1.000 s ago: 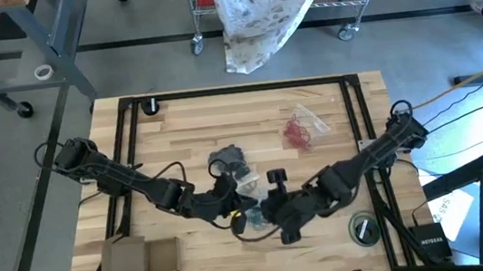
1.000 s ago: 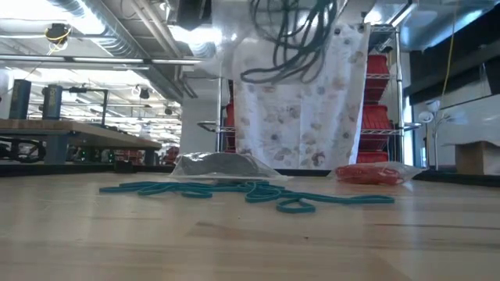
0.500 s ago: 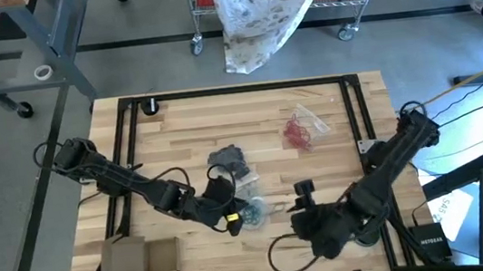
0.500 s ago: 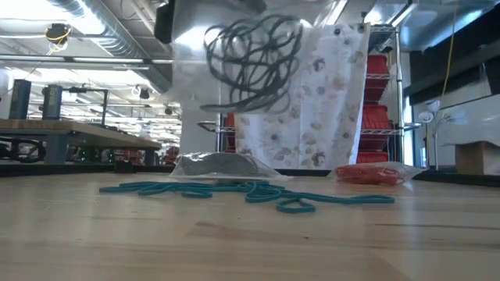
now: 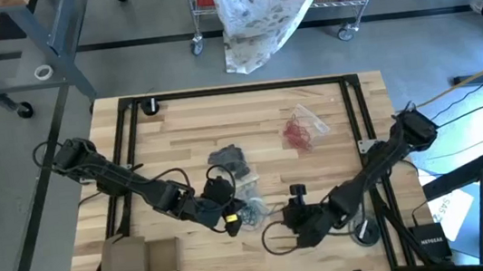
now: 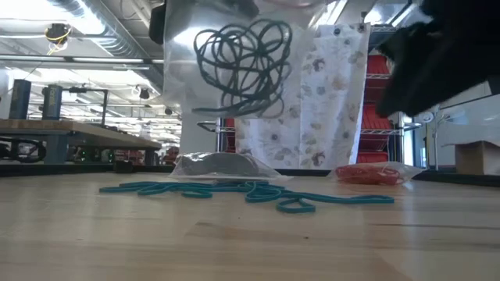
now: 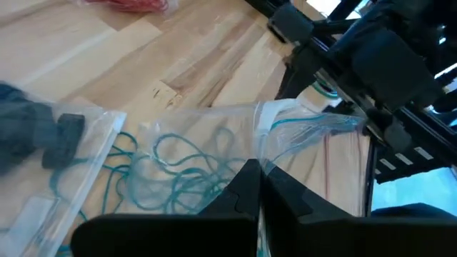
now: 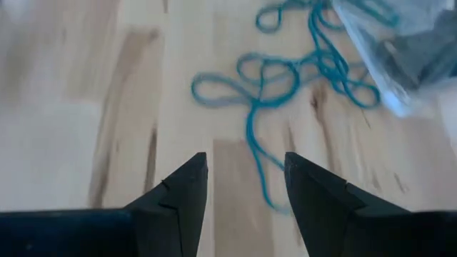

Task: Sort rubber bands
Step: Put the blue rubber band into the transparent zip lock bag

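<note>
The right gripper (image 5: 290, 224) sits near the front edge of the table (image 5: 175, 116), right of centre. In its wrist view the two fingers (image 8: 177, 193) stand apart with a strand of teal band on the wood between them and nothing held. A loose tangle of teal rubber bands (image 8: 285, 75) lies on the wood just ahead of those fingers.

The left gripper (image 5: 233, 217) is a little farther in, left of the right gripper and close to it. In its wrist view the fingers (image 7: 246, 187) are closed together on the edge of a clear plastic bag (image 7: 143, 153). This bag contains teal bands (image 7: 178, 175). In the low view the bag (image 6: 226, 78) hangs above the table with looped dark-looking bands visible inside it; the colour of these bands cannot be settled between the two views.

In the low view, the teal rubber bands (image 6: 250, 191) form a long flat strand across the middle of the table surface. In the high view the same cluster (image 5: 255, 211) lies between the two grippers.

Farther in, near table centre, a second clear bag (image 5: 229, 161) holds dark grey bands and rests flat on the wood. In the low view it shows as a low grey mound (image 6: 223, 165) behind the teal strand.

Farther still and to the right, a third clear bag (image 5: 300, 131) holds red bands (image 6: 367, 173) and lies well apart from the other bags.

At the near left corner, a cardboard box (image 5: 141, 256) rests on the table.
</note>
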